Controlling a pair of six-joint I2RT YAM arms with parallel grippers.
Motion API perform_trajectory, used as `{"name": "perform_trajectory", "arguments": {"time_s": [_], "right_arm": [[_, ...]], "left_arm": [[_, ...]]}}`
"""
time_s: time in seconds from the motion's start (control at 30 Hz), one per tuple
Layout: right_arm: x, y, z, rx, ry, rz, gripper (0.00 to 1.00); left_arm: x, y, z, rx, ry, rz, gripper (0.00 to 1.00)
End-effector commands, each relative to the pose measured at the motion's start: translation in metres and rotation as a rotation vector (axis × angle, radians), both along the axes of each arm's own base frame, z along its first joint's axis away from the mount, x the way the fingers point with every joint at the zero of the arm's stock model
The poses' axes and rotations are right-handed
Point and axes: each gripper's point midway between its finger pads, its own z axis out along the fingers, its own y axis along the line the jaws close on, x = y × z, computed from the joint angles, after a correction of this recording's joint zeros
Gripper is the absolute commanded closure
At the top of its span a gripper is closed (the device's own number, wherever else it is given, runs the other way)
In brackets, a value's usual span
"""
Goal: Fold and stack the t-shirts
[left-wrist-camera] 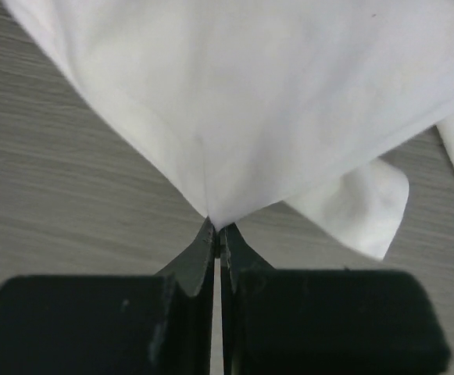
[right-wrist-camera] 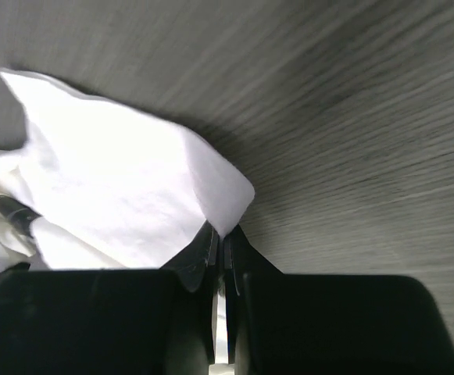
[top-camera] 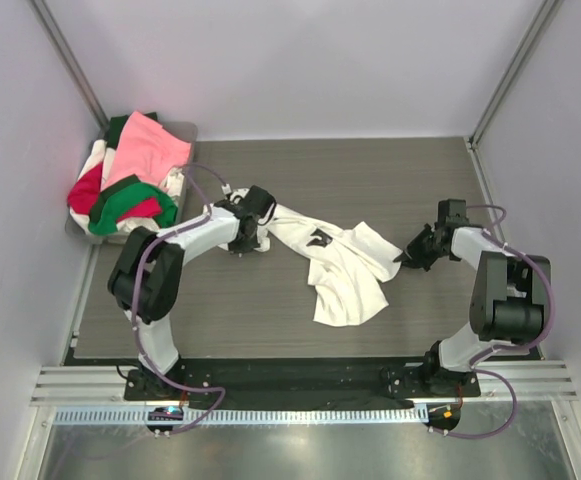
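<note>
Grippers first. L side: my left gripper (left-wrist-camera: 217, 228) is clenched on a pinch of the white tee (left-wrist-camera: 273, 101), jaws squeezed tight, w/ only a thin bit of cloth caught at the very tips. R side: my right gripper (right-wrist-camera: 221, 237) is clamped the same way on a corner of that same tee, also just at the tips. I see no gap btwn the jaws on either side.

Going out from there, the tee runs btwn the two arms like a droopy rope. It is not flat. From the top cam the middle looks bunched and twisted. A big flap lies on the table (top-camera: 390, 180) on the side near me, and a small dark print shows by the middle. So the tee is mid-table, a bit to the right.

Far back on the left, the pile of tees (top-camera: 130, 180), pink, red, green and white, sits heaped in the grey tray (top-camera: 188, 130), close to my left arm.

I think I am at the spread-it-out step. Nothing looks folded or stacked yet.

What could go wrong:
- Both grips are tiny. If I pull the arms apart too hard, the cloth may slip out of one.
- The twist may stay in, so the tee lands wrinkled, not flat.
- I may hold only one layer, so the rest sags.
- My left arm is near the pile and may bump it.
</note>
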Motion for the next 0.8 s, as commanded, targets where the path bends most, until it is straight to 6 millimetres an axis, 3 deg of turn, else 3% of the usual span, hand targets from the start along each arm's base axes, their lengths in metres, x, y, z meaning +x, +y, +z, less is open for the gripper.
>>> {"name": "perform_trajectory", "arguments": {"time_s": [0.0, 0.03, 0.07, 0.13, 0.17, 0.23, 0.27, 0.33, 0.37, 0.5, 0.57, 0.63, 0.67, 0.73, 0.77], "right_arm": [[0.031, -0.015, 0.061, -0.074, -0.135, -0.018, 0.99], [0.037, -0.019, 0.074, -0.094, -0.157, -0.026, 0.99], [0.052, -0.023, 0.105, -0.113, -0.233, -0.027, 0.99], [0.055, -0.027, 0.134, -0.137, -0.265, -0.032, 0.99], [0.066, -0.03, 0.167, -0.155, -0.337, -0.037, 0.99], [0.065, -0.03, 0.201, -0.168, -0.394, -0.029, 0.99], [0.07, -0.029, 0.235, -0.18, -0.473, -0.015, 0.99], [0.064, -0.026, 0.269, -0.188, -0.541, 0.009, 0.99], [0.063, -0.024, 0.298, -0.206, -0.616, 0.035, 0.99], [0.035, -0.02, 0.378, -0.281, -0.817, 0.085, 0.99], [0.009, -0.019, 0.426, -0.331, -0.956, 0.086, 0.99], [-0.013, -0.017, 0.457, -0.378, -1.056, 0.093, 0.99], [-0.035, -0.015, 0.483, -0.406, -1.138, 0.086, 0.99], [-0.061, -0.016, 0.507, -0.445, -1.219, 0.059, 0.99], [-0.086, -0.014, 0.523, -0.462, -1.289, 0.035, 0.99]], "left_arm": [[0.008, 0.011, 0.1, 0.01, -0.158, -0.005, 1.0], [0.008, 0.013, 0.13, -0.013, -0.215, -0.006, 1.0], [0.008, 0.015, 0.157, -0.015, -0.246, -0.008, 1.0], [0.004, 0.022, 0.195, -0.02, -0.301, -0.017, 1.0], [0.001, 0.024, 0.223, -0.031, -0.333, -0.017, 1.0], [-0.004, 0.03, 0.252, -0.034, -0.375, -0.022, 1.0], [-0.01, 0.034, 0.279, -0.057, -0.417, -0.018, 1.0], [-0.017, 0.04, 0.305, -0.073, -0.461, -0.02, 1.0], [-0.024, 0.044, 0.328, -0.096, -0.503, -0.019, 1.0], [-0.047, 0.054, 0.379, -0.17, -0.607, -0.036, 1.0], [-0.059, 0.059, 0.4, -0.21, -0.661, -0.045, 1.0], [-0.078, 0.068, 0.422, -0.258, -0.731, -0.048, 1.0], [-0.084, 0.067, 0.433, -0.296, -0.766, -0.062, 1.0], [-0.107, 0.074, 0.457, -0.367, -0.846, -0.092, 1.0], [-0.115, 0.07, 0.468, -0.415, -0.88, -0.129, 1.0]]}}
